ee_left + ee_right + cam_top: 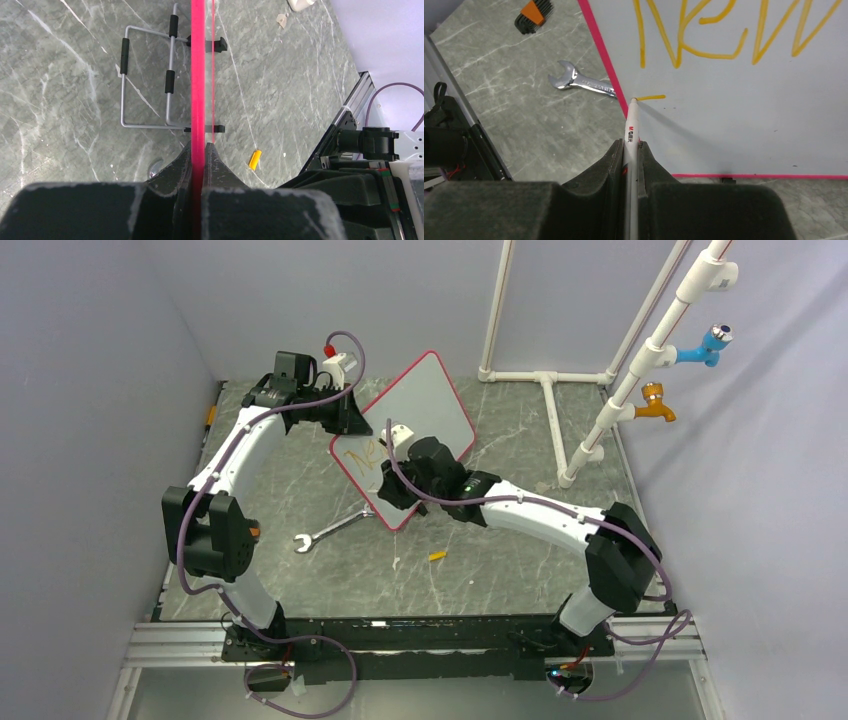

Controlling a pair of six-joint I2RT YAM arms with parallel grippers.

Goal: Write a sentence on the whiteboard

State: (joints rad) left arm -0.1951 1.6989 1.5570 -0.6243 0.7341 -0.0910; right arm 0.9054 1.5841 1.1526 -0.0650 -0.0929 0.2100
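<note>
My left jaws are clamped on the red frame of the whiteboard [425, 405], which sits askew in the middle of the table [500, 570] between both arms. My right jaws are pinching a white marker [631, 125], with its tip on the board at a short orange stroke just under the sentence [719, 35], reading "New"; a wrench [583, 84] lies just beside the frame

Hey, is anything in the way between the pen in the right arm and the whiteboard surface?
Nothing visible. The pen tip appears to touch the whiteboard at the start of a short orange stroke under "New". The wrench lies outside the red frame.
</note>
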